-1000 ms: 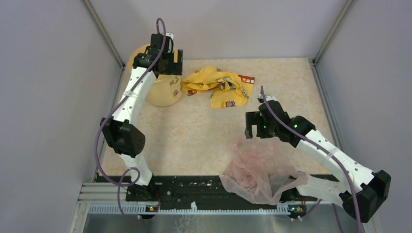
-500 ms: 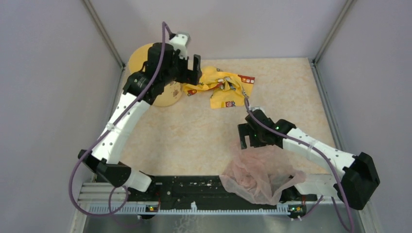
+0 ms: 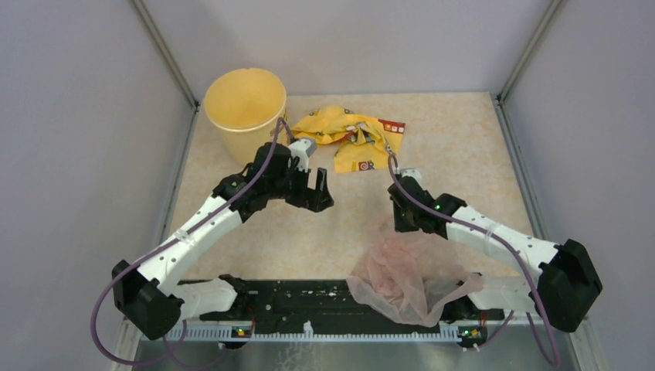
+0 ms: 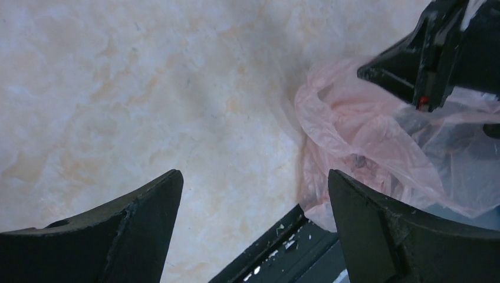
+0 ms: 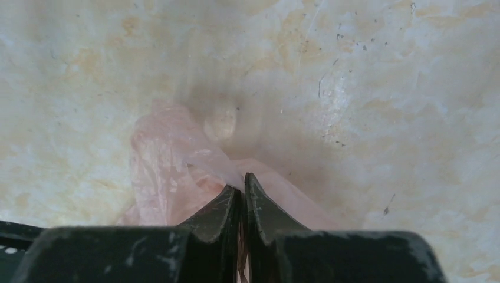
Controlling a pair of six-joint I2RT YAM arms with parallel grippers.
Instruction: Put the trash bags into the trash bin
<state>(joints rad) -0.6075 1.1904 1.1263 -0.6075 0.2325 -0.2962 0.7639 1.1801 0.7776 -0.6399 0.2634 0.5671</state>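
The trash bag [image 3: 409,274], thin pale pink film, lies crumpled at the near right and hangs partly over the black base rail. My right gripper [image 3: 399,222] is down at its far edge. In the right wrist view the right gripper [image 5: 243,180] is shut with pink film of the bag [image 5: 165,171] pinched between the fingers. The trash bin [image 3: 244,104] stands upright at the far left with its orange-yellow inside showing. My left gripper [image 3: 319,195] hovers open over the table's middle, holding nothing. In the left wrist view the left gripper [image 4: 253,188] has the bag [image 4: 359,141] off to its right.
A crumpled yellow printed wrapper [image 3: 351,139] lies just right of the bin. The black base rail [image 3: 309,297] runs along the near edge. Grey walls close in the left, right and far sides. The right arm's gripper body [image 4: 436,53] shows in the left wrist view.
My left arm swung away from the bin to the table's middle, still open. My right gripper dropped onto the bag's far edge and shut on the film.
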